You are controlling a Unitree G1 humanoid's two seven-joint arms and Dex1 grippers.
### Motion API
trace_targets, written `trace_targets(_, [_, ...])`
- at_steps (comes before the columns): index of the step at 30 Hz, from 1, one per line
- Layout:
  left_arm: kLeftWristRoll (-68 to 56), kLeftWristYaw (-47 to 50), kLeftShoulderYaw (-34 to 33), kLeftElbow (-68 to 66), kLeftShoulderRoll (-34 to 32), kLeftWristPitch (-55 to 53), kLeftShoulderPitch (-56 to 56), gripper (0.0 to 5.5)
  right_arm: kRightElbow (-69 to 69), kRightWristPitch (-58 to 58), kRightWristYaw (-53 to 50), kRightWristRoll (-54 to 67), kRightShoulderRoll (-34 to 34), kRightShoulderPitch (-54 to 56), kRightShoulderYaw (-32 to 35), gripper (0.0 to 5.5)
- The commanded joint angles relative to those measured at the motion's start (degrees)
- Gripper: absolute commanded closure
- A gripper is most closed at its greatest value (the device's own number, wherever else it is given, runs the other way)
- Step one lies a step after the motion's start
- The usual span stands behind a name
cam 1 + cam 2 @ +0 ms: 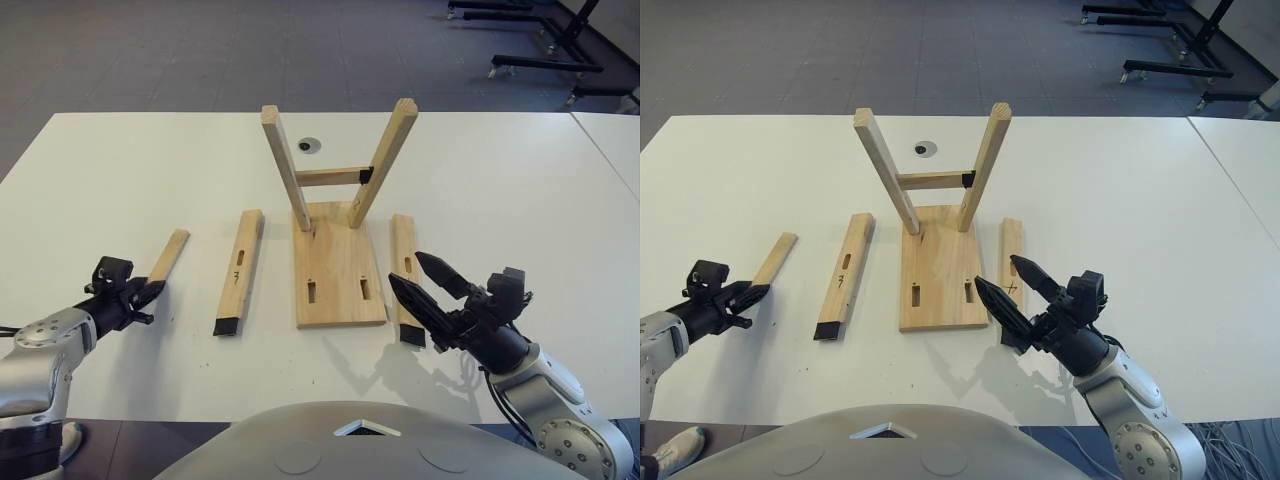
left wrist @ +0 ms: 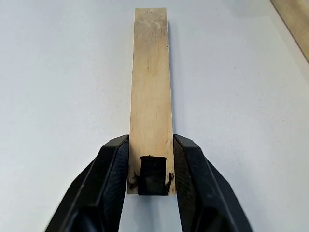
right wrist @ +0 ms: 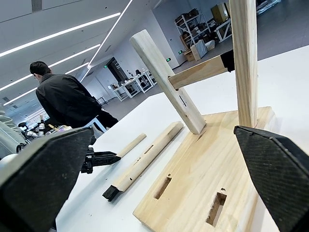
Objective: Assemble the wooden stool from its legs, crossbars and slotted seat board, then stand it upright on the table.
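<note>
On the white table [image 1: 520, 190] the seat board [image 1: 335, 275] lies flat. The left standing leg [image 1: 285, 165] and the right standing leg [image 1: 385, 160] stick up from its far slots. A short fixed crossbar [image 1: 330, 177] joins them. The two near slots have nothing in them. The left loose leg [image 1: 240, 265] lies just beside the board on one side. The right loose leg [image 1: 403, 235] lies just beside it on the other. Further left lies the thin loose crossbar [image 1: 170, 255].

The left gripper [image 2: 150, 145] has its two fingers pressed on both sides of the loose crossbar, at the near end with the dark peg. The right gripper [image 1: 405, 267] is spread wide and holds nothing. It hangs over the near end of the right loose leg.

The sticks look light and hard, so they should not bend. The wood is smooth and may slip. A hold across the flat sides looks best, away from the peg that must go into a hole. The standing legs could tip if they get bumped.
</note>
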State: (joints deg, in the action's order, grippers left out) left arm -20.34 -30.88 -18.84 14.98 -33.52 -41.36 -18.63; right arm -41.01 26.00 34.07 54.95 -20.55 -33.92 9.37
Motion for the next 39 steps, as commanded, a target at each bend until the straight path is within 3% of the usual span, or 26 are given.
trace_targets(1, [-2.18,2.52,-2.26,2.16,8.28,10.09,-0.32,4.22,-0.64,0.27,-0.77,4.39,-0.97,2.19,2.37,0.14])
trace_targets(6, [-2.51,3.65,-3.7,7.25,15.04,27.6,2.09,4.22,-1.01,0.39,-7.66,24.1,-2.29,8.68,8.93,0.14])
trace_targets(9, [1.65,4.78,-2.99,7.66,15.37,36.35,2.91,4.22,-1.56,0.78,-9.96,28.21,-4.56,12.25,10.11,0.14])
trace_targets(13, [13.54,11.44,1.79,13.37,14.91,43.85,10.12,4.22,-0.68,1.36,-13.12,32.16,-7.51,22.5,8.43,0.14])
trace_targets(16, [21.17,10.49,8.52,13.1,13.11,53.24,15.89,4.22,0.21,1.53,-16.39,32.53,-7.86,29.95,6.04,0.14])
trace_targets(21, [26.51,11.03,13.77,10.33,12.79,62.14,19.65,4.22,3.63,1.95,-19.99,29.96,-6.05,43.04,0.32,0.14])
trace_targets(26, [24.75,7.49,17.91,10.73,10.5,65.2,20.37,4.22,7.72,1.33,-19.86,18.68,0.47,52.56,-9.04,0.14])
trace_targets(31, [21.0,4.22,20.47,10.5,9.19,64.33,21.76,4.22,9.41,1.48,-17.14,13.99,3.83,55.96,-11.99,0.14])
trace_targets(39, [20.89,4.15,22.06,9.36,9.76,63.94,22.56,4.22,9.49,2.53,-14.75,12.46,6.21,56.71,-13.03,1.52])
